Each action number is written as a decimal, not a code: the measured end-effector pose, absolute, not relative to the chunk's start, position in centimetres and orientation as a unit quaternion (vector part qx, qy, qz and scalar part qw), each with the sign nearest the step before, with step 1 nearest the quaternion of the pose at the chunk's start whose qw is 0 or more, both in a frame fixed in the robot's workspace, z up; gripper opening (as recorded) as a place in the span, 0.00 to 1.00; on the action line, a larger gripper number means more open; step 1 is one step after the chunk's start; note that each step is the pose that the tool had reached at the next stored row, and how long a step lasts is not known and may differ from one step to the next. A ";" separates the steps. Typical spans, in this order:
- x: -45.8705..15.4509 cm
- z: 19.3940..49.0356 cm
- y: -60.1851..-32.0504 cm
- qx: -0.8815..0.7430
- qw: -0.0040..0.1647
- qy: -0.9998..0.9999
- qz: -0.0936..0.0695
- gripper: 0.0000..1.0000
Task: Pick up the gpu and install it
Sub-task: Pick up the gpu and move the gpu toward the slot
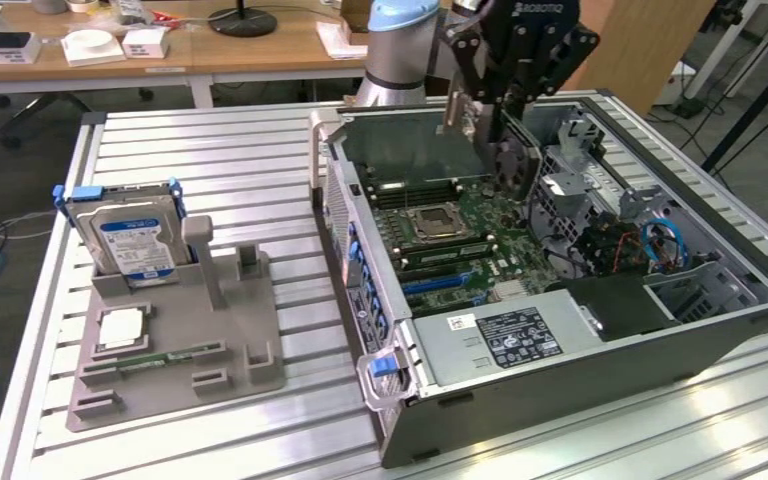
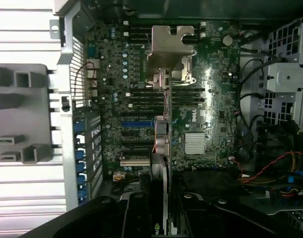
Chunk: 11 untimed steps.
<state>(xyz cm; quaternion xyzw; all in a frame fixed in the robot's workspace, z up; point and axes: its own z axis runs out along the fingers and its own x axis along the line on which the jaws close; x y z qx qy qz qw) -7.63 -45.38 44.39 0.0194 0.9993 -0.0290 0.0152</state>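
The end effector grips the gpu, holding it upright and edge-on above the open case, over the far part of the motherboard. To seat it well, I judge, its lower edge should run parallel to a slot, without tilt.

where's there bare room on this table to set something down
Bare slats of the table beyond the grey holder, and the strip between it and the computer case. Crowded inside the case, where the gripper holds the gpu.
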 end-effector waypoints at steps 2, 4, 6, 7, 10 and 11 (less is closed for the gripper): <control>-6.9 44.4 -45.4 0.019 0.015 0.999 -0.028 0.26; -6.1 44.4 -45.4 0.019 0.015 0.999 -0.028 0.26; -5.3 44.4 -45.4 0.019 0.015 0.999 -0.028 0.26; -5.0 44.4 -45.4 0.019 0.015 0.999 -0.028 0.26; -4.1 44.4 -45.4 0.019 0.015 0.999 -0.027 0.26; -3.9 44.4 -45.4 0.019 0.015 0.999 -0.027 0.26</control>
